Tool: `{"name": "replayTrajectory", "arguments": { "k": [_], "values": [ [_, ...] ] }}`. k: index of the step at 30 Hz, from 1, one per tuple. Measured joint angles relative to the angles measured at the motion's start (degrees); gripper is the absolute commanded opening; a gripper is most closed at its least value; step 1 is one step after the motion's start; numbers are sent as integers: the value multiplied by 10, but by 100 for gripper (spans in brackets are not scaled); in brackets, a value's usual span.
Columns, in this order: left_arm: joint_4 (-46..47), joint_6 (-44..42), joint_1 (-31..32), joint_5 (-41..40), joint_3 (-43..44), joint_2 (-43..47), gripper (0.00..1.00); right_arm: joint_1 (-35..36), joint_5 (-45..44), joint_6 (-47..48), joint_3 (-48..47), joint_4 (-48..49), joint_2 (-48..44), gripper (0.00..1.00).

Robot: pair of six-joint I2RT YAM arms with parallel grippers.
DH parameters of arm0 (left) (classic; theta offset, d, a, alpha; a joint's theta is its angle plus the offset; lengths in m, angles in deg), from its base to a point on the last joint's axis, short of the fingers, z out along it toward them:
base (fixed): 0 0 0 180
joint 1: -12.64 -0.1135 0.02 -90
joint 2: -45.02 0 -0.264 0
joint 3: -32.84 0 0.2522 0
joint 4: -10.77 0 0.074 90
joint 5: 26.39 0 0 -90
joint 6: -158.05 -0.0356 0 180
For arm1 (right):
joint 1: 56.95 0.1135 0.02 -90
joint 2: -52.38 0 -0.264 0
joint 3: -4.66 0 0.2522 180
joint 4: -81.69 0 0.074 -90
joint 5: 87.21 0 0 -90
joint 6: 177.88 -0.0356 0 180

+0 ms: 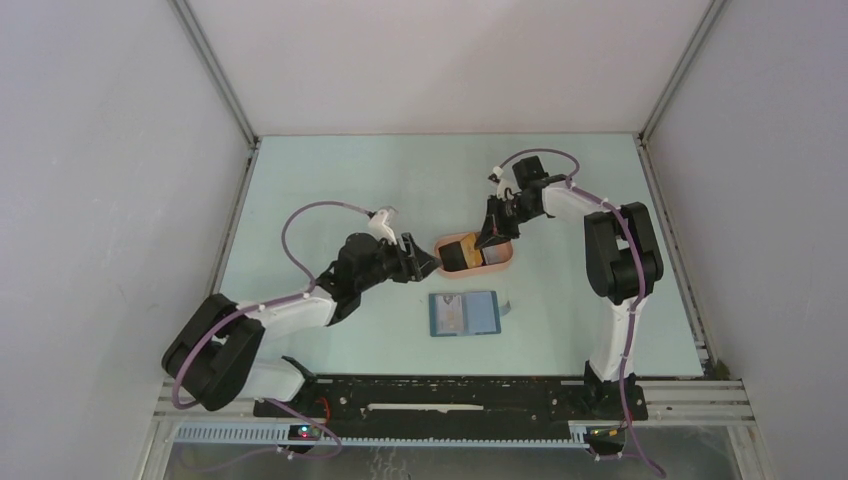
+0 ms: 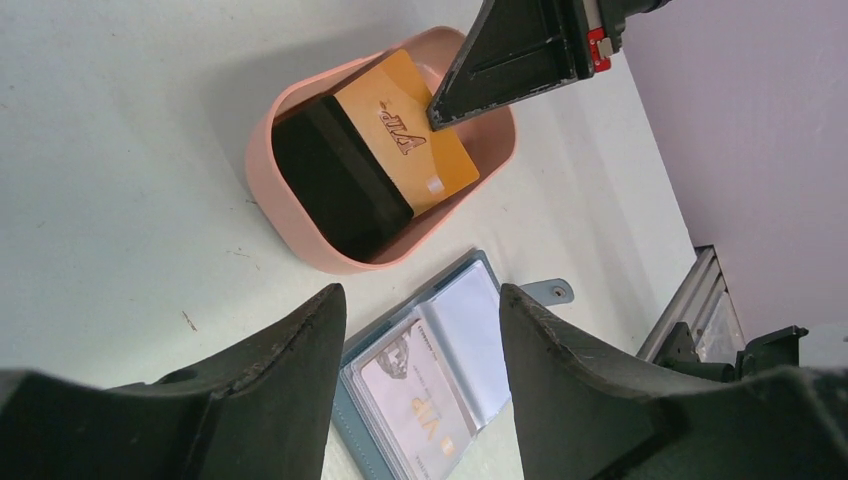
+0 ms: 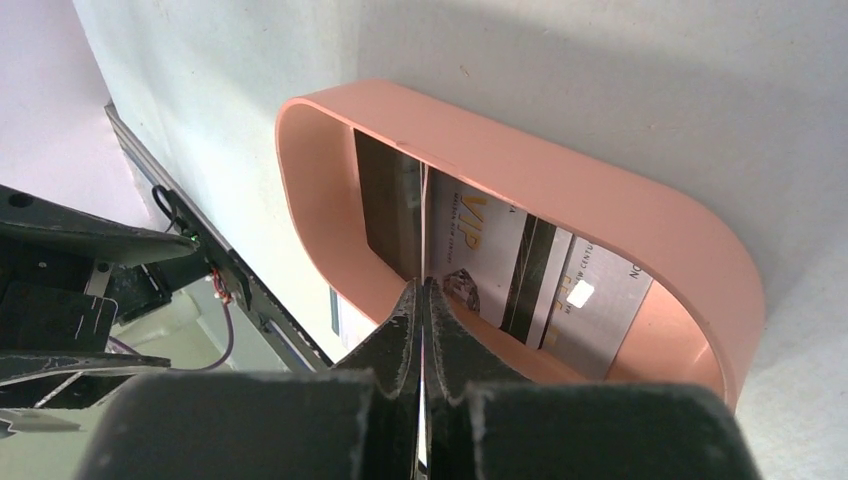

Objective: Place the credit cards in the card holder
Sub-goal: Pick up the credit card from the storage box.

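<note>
So the right gripper [image 3: 424, 292] is pinching its two fingers tight on the top edge of a gold rectangular plastic card [image 2: 410, 150] with VIP printed on it. The card is standing tilted inside the salmon-pink oval plastic tray [image 2: 262, 190]. From the right wrist view it's showing up edge-on, as a thin line running straight into the closed fingertips.

A black rectangular plastic card [image 2: 340, 190] is sitting in the same tray, overlapping the gold one's lower end. A pale silver plastic card [image 3: 480, 250] with a dark stripe is lying lower in the tray on the gold card's other side (the right wrist and top views are catching that one).

The left gripper [image 1: 428, 262] is hovering just beside the tray's left end with its black fingers [image 2: 270, 380] spread wide, gripping nothing.

The small blue leather-like folding wallet [image 1: 463, 313] is lying open and flat on the pale green table [image 1: 330, 190]. It's near the tray, on the side toward the arm bases, and not touching it. Its clear inner sleeves are facing up, and a pale VIP card [image 2: 420, 410] is already sitting in one of them. Its snap tab [image 2: 550, 292] is sticking out on the right side.
</note>
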Motion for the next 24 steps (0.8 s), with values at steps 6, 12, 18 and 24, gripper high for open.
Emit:
{"name": "replayTrajectory", "arguments": {
  "k": [6, 12, 18, 24],
  "values": [
    [-2, -3, -1, -5, -21, 45, 63, -13, 30, 5, 0, 0, -5, 0],
    [-3, -5, -1, -5, -41, 94, 64, -33, 72, 24, 0, 1, -26, 0],
    [2, -5, -1, -1, -59, 137, 66, -51, 110, 46, 2, 2, -62, 0],
    [38, -1, -1, 29, -83, 169, 69, -59, 237, 93, 12, 0, -100, 0]
  ]
}}
